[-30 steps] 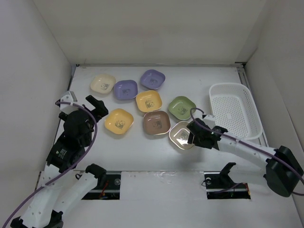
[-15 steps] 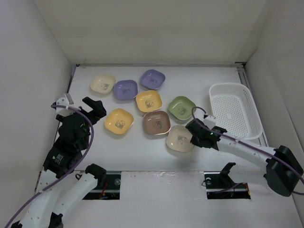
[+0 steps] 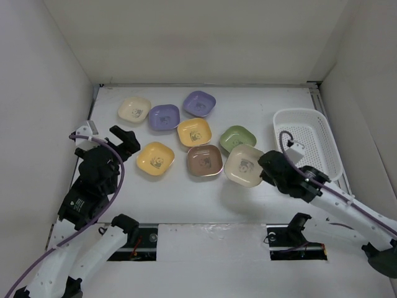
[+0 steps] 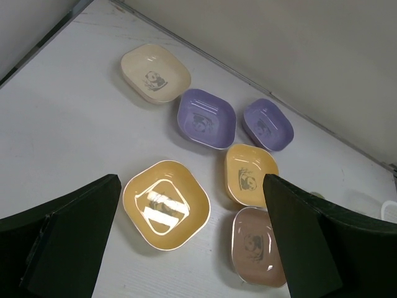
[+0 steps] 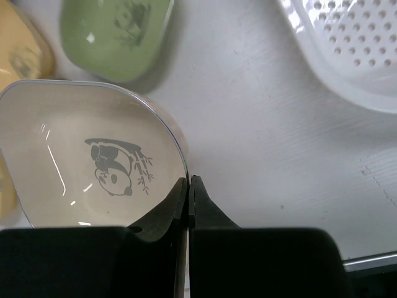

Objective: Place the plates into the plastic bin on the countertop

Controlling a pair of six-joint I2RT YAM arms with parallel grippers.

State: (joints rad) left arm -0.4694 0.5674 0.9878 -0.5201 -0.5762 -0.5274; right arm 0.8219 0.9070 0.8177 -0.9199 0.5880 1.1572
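Note:
My right gripper [image 3: 263, 166] [image 5: 189, 183] is shut on the right rim of the beige plate [image 3: 244, 164] [image 5: 80, 161], which hangs tilted above the countertop [image 3: 186, 192], left of the plastic bin [image 3: 307, 146] [image 5: 353, 43]. The bin holds nothing. On the countertop lie a cream plate [image 3: 134, 109], two purple plates [image 3: 164, 116] [image 3: 199, 103], two yellow-orange plates [image 3: 194, 131] [image 3: 155, 158], a brown plate [image 3: 204, 160] and a green plate [image 3: 237, 139] [image 5: 115, 34]. My left gripper [image 3: 124, 141] [image 4: 189, 186] hovers open, high and to the left of the nearer yellow-orange plate [image 4: 165, 203].
White walls close in the countertop at the back and on both sides. The bin stands close to the right wall. Both arm bases sit along the near edge, with cables trailing from them.
The right gripper shut on the beige plate's rim, lifted it off the countertop and carried it right and back, nearer the bin. The left arm shifted only slightly.

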